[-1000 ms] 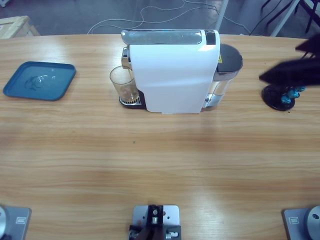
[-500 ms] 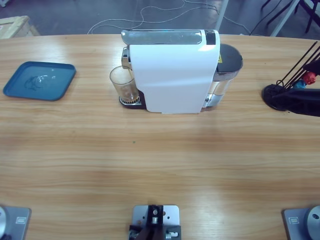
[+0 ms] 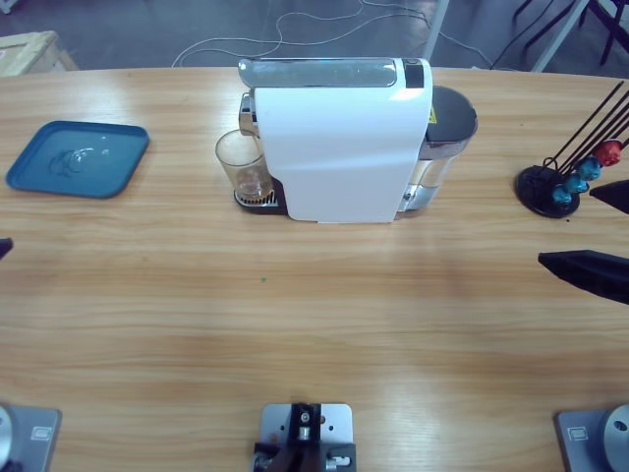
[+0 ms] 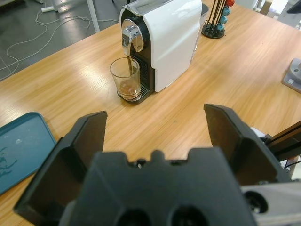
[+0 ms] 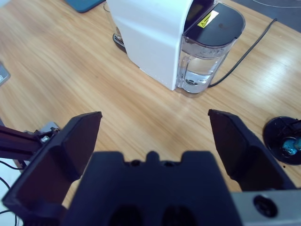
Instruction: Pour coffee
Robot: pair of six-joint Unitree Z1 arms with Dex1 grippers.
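A clear glass [image 4: 126, 77] stands on the drip grate under the spout of the white coffee machine [image 4: 169, 35]. A thin dark stream runs from the spout into it, and a shallow layer of coffee [image 4: 125, 88] lies at its bottom. In the high view the glass [image 3: 242, 164] is at the left end of the machine [image 3: 339, 143]. My left gripper [image 4: 155, 120] is open and empty, well back from the glass. My right gripper [image 5: 155, 117] is open and empty too, facing the machine's water tank [image 5: 207, 56]. From above, its jaws [image 3: 568, 224] show at the right edge.
A blue tray [image 3: 79, 157] lies at the far left of the table. A black capsule stand [image 3: 565, 182] with blue and red capsules sits at the right, close to my right gripper. A power cable [image 5: 249, 44] runs from behind the machine.
The right gripper has pulled away from the capsule stand toward the table's front right, uncovering the stand. A dark tip has appeared at the left edge.
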